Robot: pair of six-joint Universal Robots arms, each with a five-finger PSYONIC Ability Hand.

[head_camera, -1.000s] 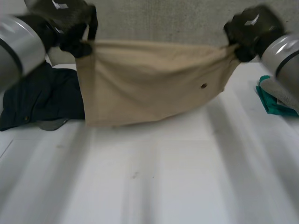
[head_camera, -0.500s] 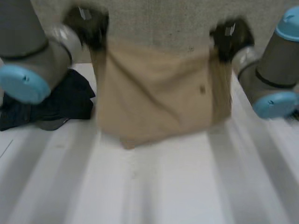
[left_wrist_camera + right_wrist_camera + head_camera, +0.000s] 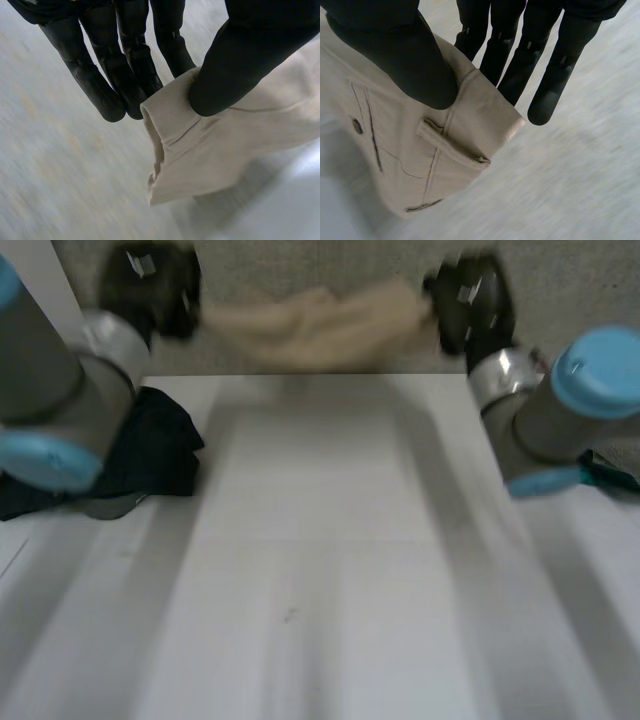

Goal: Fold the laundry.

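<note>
Left hand (image 3: 150, 285) and right hand (image 3: 470, 300) each pinch one end of the tan trousers (image 3: 320, 325). The cloth hangs bunched between them in the air, at the far edge of the bench (image 3: 330, 540). We cannot tell whether its lowest fold brushes that edge.

From the left wrist we see the thumb (image 3: 250, 55) pressing a banded corner against straight fingers (image 3: 100, 85). From the right wrist the thumb (image 3: 395, 55) clamps the waistband against the fingers (image 3: 540, 50), just beside a belt loop (image 3: 452, 142), with a button (image 3: 356, 126) further along the cloth.

What the coming move turns on, in our judgement, is the line of the trousers. Their long axis runs side to side, from one hand to the other, roughly along the bench's far edge. Neither hand is nearer, since each has its own end. The cloth sags in the middle, so we take the hands to be closer together than its full width. To lay it flat we would need to part the hands until it is taut, then bring it towards us and down.

Our bench is white and smooth, so the cloth should slide on it easily. The middle gives a broad open lane. A dark garment (image 3: 150, 455) lies heaped at the left side near our left arm. A teal cloth (image 3: 612, 476) peeks out at the right, partly behind our right arm. Both are well apart from the centre line.
</note>
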